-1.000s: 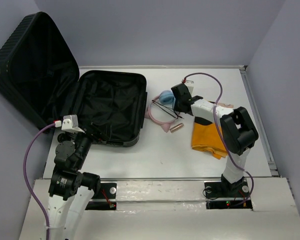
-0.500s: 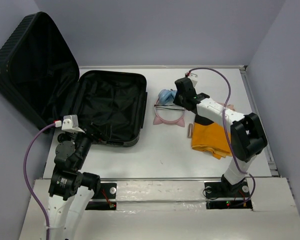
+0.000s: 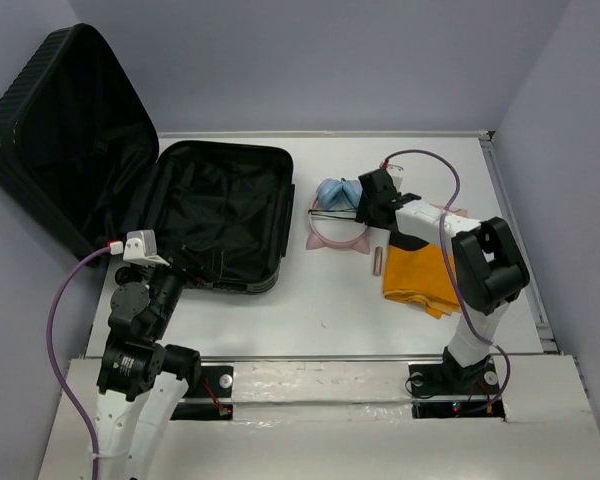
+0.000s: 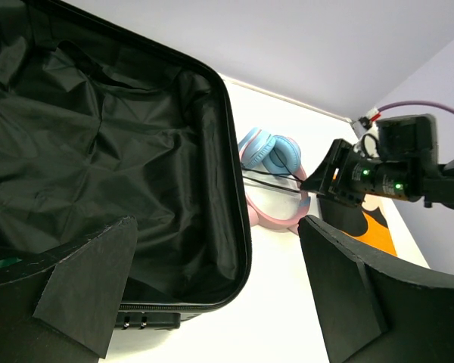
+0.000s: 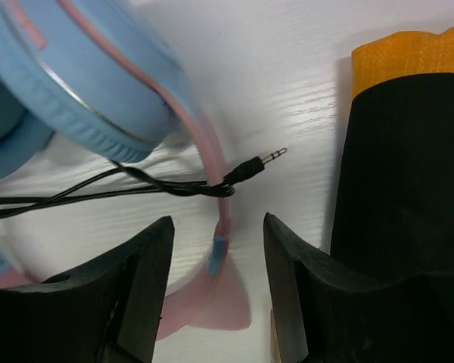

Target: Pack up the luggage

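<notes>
— So, where is the luggage (image 3: 220, 215) from each tool?
— Straight ahead of the left tool (image 4: 219, 283), with its near rim just under the fingers. It's well off to the left of the right tool (image 5: 218, 242), lying open on the counter (image 3: 310, 310) with the lid raised on the side away from that tool
— And the tools themselves?
— The left one is spread wide with nothing in it. The right one is parted too, over the headphones (image 5: 98, 83). The pink band runs between its fingers but isn't pinched. The cable (image 5: 76, 198) and plug (image 5: 261, 160) lie just ahead of them, and an orange cloth (image 3: 420, 275) is off to its right
— How would the case handle?
— It has a stiff ribbed shell and looks bulky, likely too heavy to lift and probably slick along the ribs. I'd leave it where it is and drop things onto the soft lining. To shut it, I'd push at the lid's free rim, not the loose fabric
</notes>
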`<state>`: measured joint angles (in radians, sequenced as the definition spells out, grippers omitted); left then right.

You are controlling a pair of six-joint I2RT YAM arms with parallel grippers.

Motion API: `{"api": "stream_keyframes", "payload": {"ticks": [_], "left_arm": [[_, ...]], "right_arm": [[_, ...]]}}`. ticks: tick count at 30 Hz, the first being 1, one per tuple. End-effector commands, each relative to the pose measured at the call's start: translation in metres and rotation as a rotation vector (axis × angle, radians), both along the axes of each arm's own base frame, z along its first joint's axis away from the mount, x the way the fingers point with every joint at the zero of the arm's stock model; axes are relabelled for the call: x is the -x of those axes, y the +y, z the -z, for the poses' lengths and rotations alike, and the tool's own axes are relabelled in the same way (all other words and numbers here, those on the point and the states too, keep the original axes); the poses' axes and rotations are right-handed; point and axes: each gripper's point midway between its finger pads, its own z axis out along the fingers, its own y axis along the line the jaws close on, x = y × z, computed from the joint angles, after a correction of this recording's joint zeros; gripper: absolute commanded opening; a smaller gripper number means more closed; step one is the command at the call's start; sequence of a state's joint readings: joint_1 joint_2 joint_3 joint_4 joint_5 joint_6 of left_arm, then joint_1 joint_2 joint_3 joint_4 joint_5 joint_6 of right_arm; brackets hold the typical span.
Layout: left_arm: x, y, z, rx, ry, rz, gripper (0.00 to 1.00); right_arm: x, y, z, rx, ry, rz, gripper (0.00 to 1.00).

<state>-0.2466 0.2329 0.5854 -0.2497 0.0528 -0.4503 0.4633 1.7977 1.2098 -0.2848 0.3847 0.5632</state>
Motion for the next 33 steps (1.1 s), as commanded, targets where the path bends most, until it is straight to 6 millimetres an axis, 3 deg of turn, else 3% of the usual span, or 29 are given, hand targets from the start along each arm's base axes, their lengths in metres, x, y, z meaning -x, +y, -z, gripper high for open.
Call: {"api": "stream_keyframes", "payload": {"ticks": [1, 2, 5, 7, 8, 9, 12, 16, 19, 20, 22, 26, 29, 30, 31, 33], "left_arm": [[0.001, -0.002, -0.022, 0.001, -0.078, 0.016, 0.99], [0.001, -0.002, -0.022, 0.001, -0.079, 0.016, 0.99], [0.001, -0.002, -0.022, 0.001, -0.078, 0.016, 0.99], [0.0, -0.002, -0.021, 0.0, -0.073, 0.018, 0.99], [0.0, -0.002, -0.021, 0.0, -0.073, 0.018, 0.99], [0.0, -0.002, -0.021, 0.0, -0.073, 0.016, 0.99], [-0.001, -0.002, -0.02, -0.001, -0.07, 0.016, 0.99], [0.0, -0.003, -0.02, -0.001, -0.072, 0.018, 0.99], [0.0, -0.003, -0.021, 0.0, -0.073, 0.019, 0.99], [0.0, -0.003, -0.021, 0.0, -0.075, 0.021, 0.99], [0.0, -0.003, -0.022, 0.0, -0.076, 0.021, 0.99], [0.0, -0.003, -0.021, 0.0, -0.075, 0.022, 0.99], [0.0, -0.003, -0.021, -0.001, -0.072, 0.021, 0.99], [0.0, -0.003, -0.021, -0.002, -0.074, 0.021, 0.99], [-0.001, -0.003, -0.021, -0.002, -0.072, 0.019, 0.99], [-0.001, -0.003, -0.021, -0.002, -0.074, 0.019, 0.99]], "right_arm": [[-0.005, -0.007, 0.022, 0.018, 0.042, 0.007, 0.55], [-0.004, -0.006, 0.034, 0.025, 0.067, 0.005, 0.55], [-0.011, -0.001, 0.045, 0.006, 0.085, -0.013, 0.46], [-0.015, 0.003, 0.053, 0.001, 0.089, -0.023, 0.24], [-0.018, 0.005, 0.051, -0.006, 0.082, -0.026, 0.18], [-0.02, 0.007, 0.045, -0.021, 0.068, -0.021, 0.07], [-0.026, 0.009, 0.024, -0.056, 0.007, 0.0, 0.07], [-0.03, 0.007, -0.034, -0.125, -0.12, 0.045, 0.07], [-0.028, 0.014, -0.067, -0.204, -0.185, 0.026, 0.07], [-0.025, 0.021, -0.088, -0.252, -0.217, -0.002, 0.07], [-0.021, 0.036, -0.108, -0.296, -0.256, -0.045, 0.07], [-0.014, 0.082, -0.158, -0.372, -0.334, -0.155, 0.07], [-0.008, 0.126, -0.168, -0.392, -0.339, -0.24, 0.07], [-0.011, 0.141, -0.186, -0.415, -0.366, -0.264, 0.07], [-0.008, 0.162, -0.172, -0.404, -0.329, -0.297, 0.07], [-0.008, 0.187, -0.172, -0.407, -0.319, -0.332, 0.07]]}}
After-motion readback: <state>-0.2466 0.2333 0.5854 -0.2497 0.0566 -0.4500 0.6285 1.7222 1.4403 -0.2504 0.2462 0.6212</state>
